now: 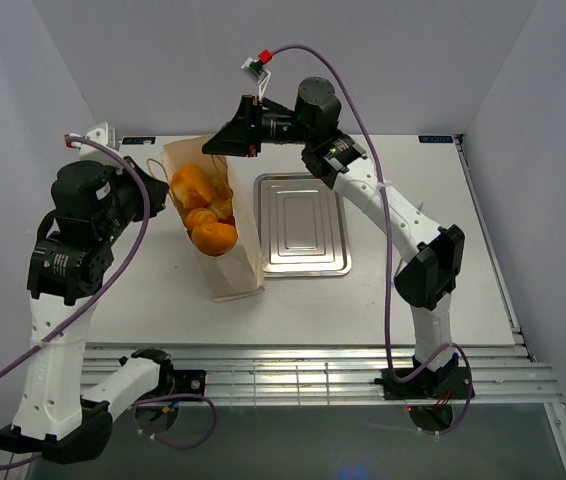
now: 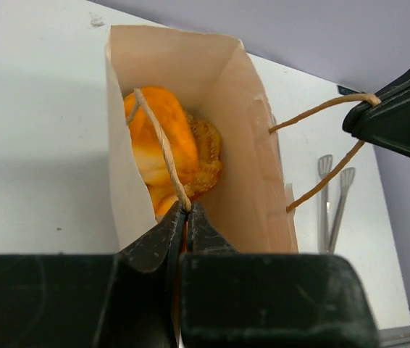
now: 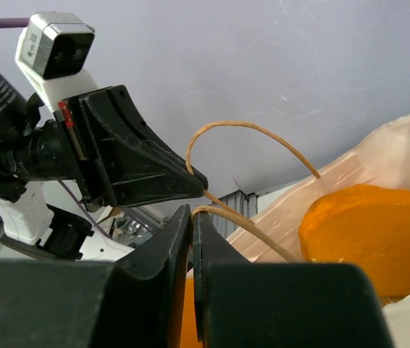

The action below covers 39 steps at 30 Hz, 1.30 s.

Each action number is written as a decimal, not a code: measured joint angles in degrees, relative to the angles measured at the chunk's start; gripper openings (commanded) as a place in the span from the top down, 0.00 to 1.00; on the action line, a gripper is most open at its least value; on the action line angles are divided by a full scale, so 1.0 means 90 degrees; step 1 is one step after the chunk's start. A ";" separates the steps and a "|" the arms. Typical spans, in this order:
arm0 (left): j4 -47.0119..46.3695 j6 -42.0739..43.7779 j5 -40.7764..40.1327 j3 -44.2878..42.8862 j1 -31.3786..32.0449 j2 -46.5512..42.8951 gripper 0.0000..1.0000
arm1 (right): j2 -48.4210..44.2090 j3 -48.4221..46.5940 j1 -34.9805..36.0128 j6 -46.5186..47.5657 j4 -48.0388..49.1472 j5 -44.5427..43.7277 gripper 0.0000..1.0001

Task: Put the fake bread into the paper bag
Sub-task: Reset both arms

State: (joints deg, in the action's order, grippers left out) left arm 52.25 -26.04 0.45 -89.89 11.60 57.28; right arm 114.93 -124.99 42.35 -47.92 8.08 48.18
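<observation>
The paper bag (image 1: 235, 262) is upright and open, its mouth facing up, with several pieces of glossy orange fake bread (image 1: 203, 210) inside. My left gripper (image 1: 163, 195) is shut on one cord handle (image 2: 163, 148) at the bag's mouth. My right gripper (image 1: 210, 147) is shut on the other cord handle (image 3: 252, 130). The left wrist view looks into the bag (image 2: 241, 159) at the bread (image 2: 165, 141). The right wrist view shows the bread (image 3: 379, 232), the bag edge (image 3: 379, 156) and my left gripper (image 3: 199, 178) close by.
A silver metal tray (image 1: 301, 224) lies just right of the bag, with nothing on it. Metal tongs (image 2: 333, 196) lie on the table beyond the bag. White walls close the table on the left, back and right.
</observation>
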 measured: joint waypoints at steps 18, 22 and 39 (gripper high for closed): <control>-0.0231 0.0860 -0.1144 0.0056 -0.0425 0.0891 1.00 | 0.0559 -0.0194 -0.0172 0.0180 0.0260 0.0163 0.92; -0.0279 0.0886 -0.1226 0.0044 -0.0505 0.0840 1.00 | 0.0515 0.0010 -0.0172 0.0304 0.0420 0.0148 0.92; -0.0967 0.0702 -0.0595 0.1030 -0.0986 0.0330 0.31 | 0.0199 0.0974 -0.0342 0.0680 0.0410 0.0005 0.36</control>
State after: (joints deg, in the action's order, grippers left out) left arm 43.55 -19.73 -4.91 -80.62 2.72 60.25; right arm 116.73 -116.22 39.27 -41.80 11.77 48.23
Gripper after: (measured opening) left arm 0.614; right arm 0.584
